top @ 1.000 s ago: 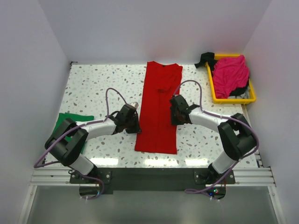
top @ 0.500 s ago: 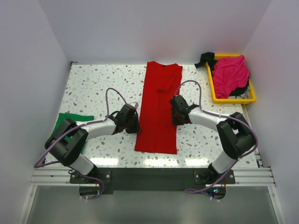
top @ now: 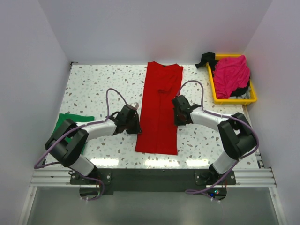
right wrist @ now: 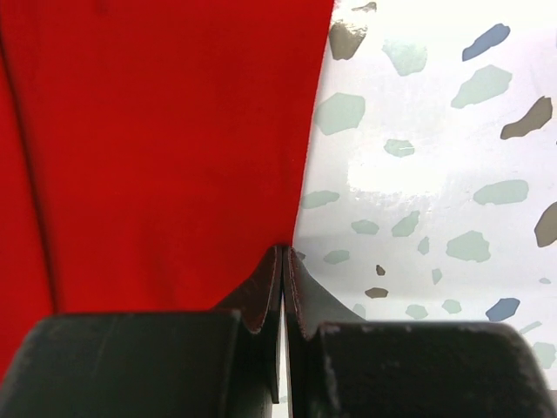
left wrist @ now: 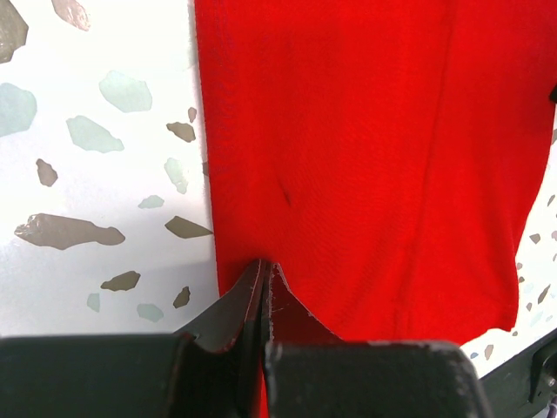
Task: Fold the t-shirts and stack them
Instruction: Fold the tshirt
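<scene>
Claws now hold both sides of the red shirt: right claw has just pinched shut on its right edge, left claw grips the left. Folding can begin.

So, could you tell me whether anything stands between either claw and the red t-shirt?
Nothing visible: the left claw is shut on the left edge of the red t-shirt, the right claw on its right edge.

Speckled table with red t-shirt, tray
</scene>
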Motion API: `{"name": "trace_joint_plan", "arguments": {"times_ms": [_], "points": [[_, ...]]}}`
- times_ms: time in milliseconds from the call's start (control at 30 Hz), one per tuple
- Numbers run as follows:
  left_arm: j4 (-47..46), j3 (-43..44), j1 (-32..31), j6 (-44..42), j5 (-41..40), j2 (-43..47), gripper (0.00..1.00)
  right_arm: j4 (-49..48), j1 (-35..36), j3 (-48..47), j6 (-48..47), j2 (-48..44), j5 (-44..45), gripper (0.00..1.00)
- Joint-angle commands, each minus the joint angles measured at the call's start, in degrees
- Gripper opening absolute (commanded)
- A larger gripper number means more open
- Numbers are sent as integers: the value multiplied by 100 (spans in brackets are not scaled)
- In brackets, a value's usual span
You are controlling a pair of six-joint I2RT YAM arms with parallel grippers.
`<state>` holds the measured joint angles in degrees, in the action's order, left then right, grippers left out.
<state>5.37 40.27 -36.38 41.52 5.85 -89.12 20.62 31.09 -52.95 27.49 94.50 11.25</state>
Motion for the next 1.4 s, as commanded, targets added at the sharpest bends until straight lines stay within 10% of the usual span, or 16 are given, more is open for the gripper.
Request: {"name": "trace_joint_plan", "arguments": {"times_ms": [0,467,1367], "points": [[448,-204,26,-30,-49,18,0,38,-68,92,-68,-98,194,0],[693,95,26,-135,101,623,13,372,-95,468,169,-1345,-798,34],[817,-1302,26,-144,857,1547,36,592,-95,2922,1400,-3332,-2838,36]]}}
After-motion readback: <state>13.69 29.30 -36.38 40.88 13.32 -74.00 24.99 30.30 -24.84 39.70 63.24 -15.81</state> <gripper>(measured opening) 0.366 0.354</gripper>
